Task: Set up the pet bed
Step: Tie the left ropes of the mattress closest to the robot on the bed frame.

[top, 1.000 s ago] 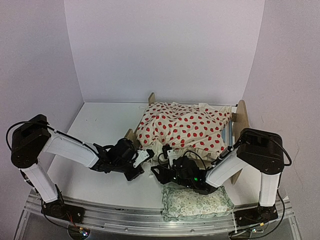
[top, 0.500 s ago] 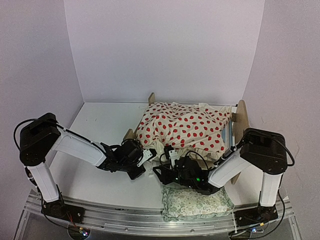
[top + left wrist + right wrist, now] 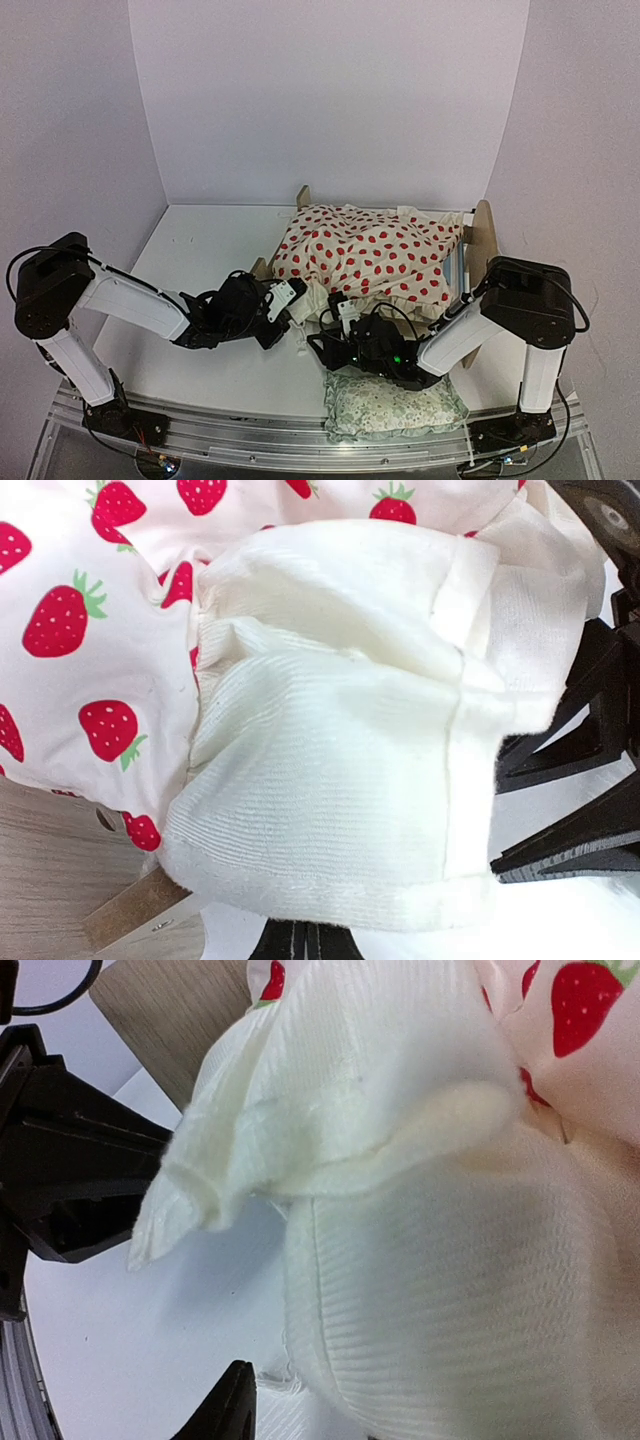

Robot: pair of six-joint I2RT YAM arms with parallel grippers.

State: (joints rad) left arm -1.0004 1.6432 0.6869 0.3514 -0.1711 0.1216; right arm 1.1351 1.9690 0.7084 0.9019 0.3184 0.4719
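The pet bed [image 3: 484, 236] stands at the back middle, its wood also showing in the left wrist view [image 3: 60, 880] and the right wrist view [image 3: 170, 1020]. The cream strawberry-dotted cushion [image 3: 370, 255] lies heaped on it and hides the striped base. My left gripper [image 3: 287, 298] is at the cushion's near-left corner; its fingers [image 3: 300, 942] are pressed together under the cream corduroy hem [image 3: 330, 800]. My right gripper [image 3: 335, 322] is just right of it, open, one finger [image 3: 230, 1410] showing beside the cushion's cream underside [image 3: 450, 1290]; the other finger is mostly hidden.
The green floral frilled pillow [image 3: 395, 405] lies at the near edge under my right forearm. White walls close in the back and both sides. Bare white table [image 3: 200, 250] lies left of the bed.
My left gripper has risen from the table and moved right, up against the cushion's near-left corner. The right gripper has barely moved. The cushion has hardly shifted.
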